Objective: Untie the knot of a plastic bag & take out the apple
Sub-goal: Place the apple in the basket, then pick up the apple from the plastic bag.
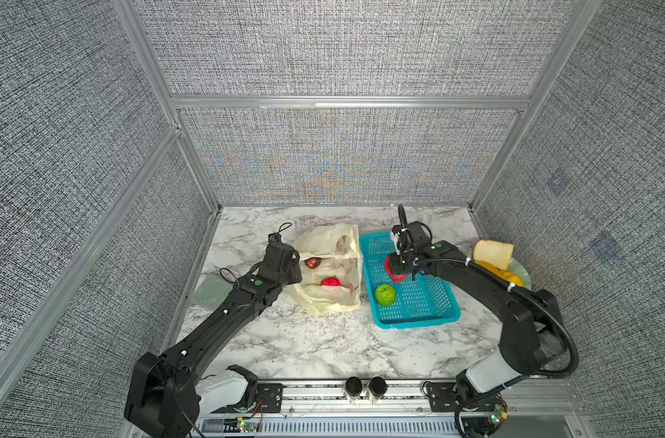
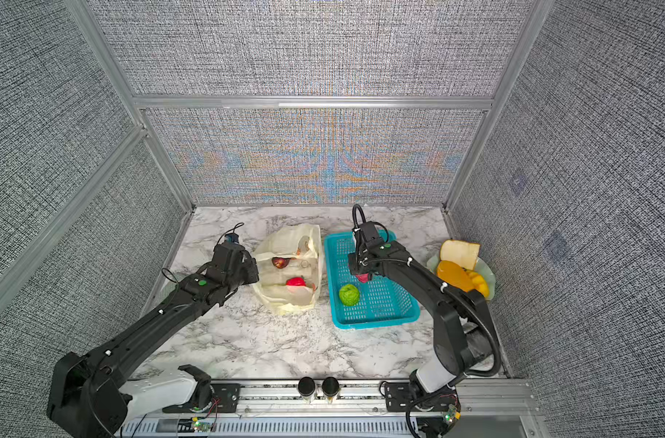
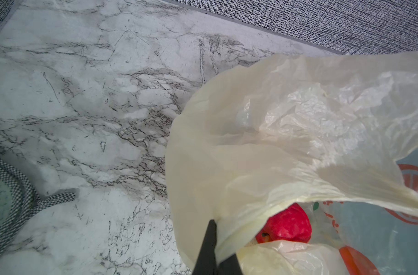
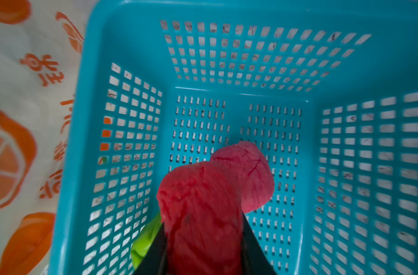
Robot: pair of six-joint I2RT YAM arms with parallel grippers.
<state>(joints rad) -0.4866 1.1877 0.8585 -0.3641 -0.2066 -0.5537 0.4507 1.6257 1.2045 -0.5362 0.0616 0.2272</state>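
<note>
Left end effector (image 3: 215, 235) pinches the crinkly plastic bag (image 1: 323, 242); right end effector (image 4: 203, 226) grips bumpy red fruit (image 4: 198, 195) over perforated turquoise basket (image 4: 84, 95).

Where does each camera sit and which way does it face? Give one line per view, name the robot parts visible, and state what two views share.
Both top views: high above the arm bases, looking down at the table; both arms show.
Left wrist: on the left arm, looking along the left gripper, shut on the plastic bag; only fingertips show.
Right wrist: on the right arm, looking down into the turquoise basket; the right gripper grips a red fruit.
Shared: both wrist views catch the bag.
</note>
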